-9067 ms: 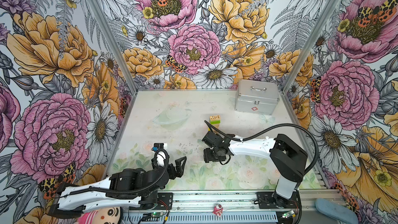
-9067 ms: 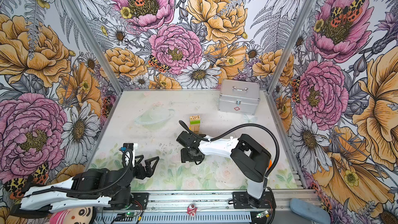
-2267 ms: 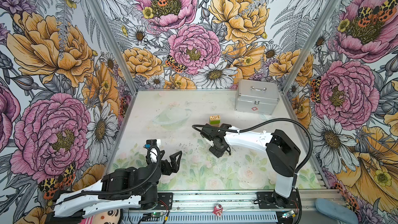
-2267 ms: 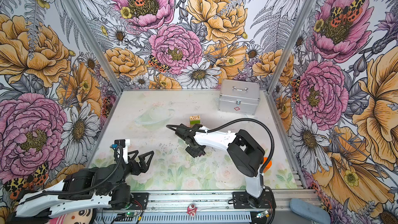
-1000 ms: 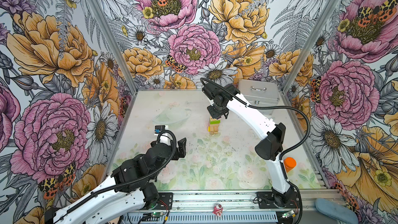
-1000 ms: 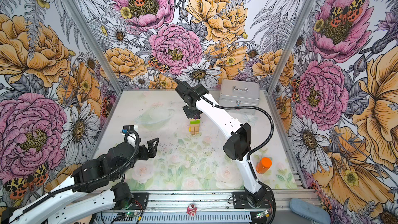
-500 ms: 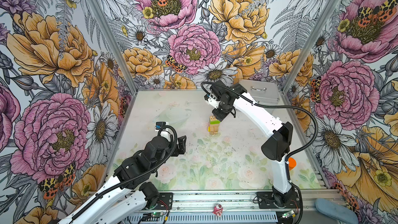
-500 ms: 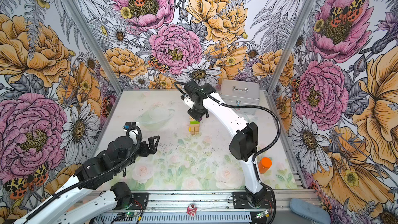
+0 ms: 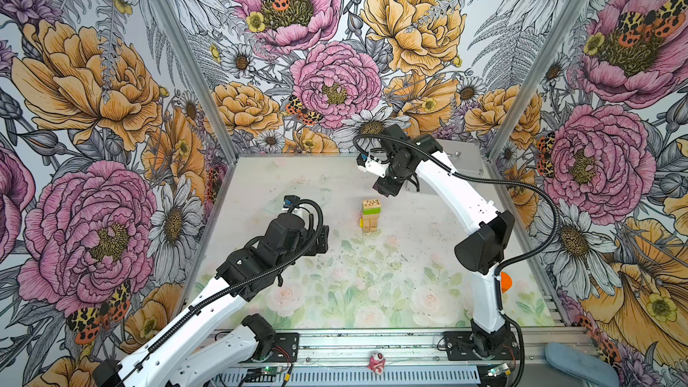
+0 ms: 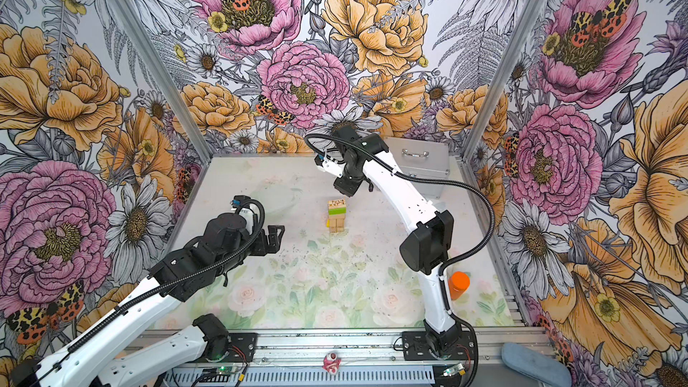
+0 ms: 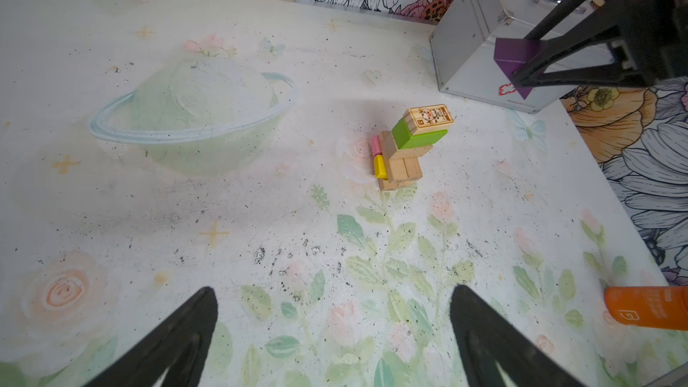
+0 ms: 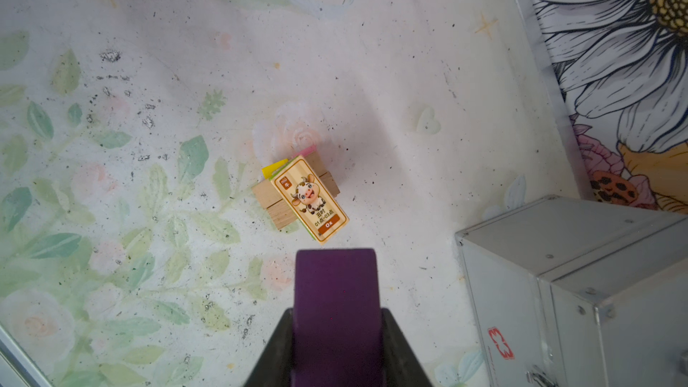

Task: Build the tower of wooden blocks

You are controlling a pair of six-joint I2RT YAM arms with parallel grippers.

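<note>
Purple block (image 12: 337, 292) in end effector (image 12: 335, 318), near tower (image 12: 302, 195)

This looks like a robot test cell in a lab. Flower-printed wall panels (image 9: 327, 80) set in bare aluminium posts (image 9: 185, 55) box in a small worktop (image 9: 372, 292) covered by a printed sheet. A left arm (image 9: 167, 342) and a right arm (image 9: 458, 195) are bolted to a metal rail (image 9: 372, 340) at its front edge, with corrugated cable hoses (image 9: 551, 210) and a bare circuit board (image 9: 273, 368) exposed.
</note>
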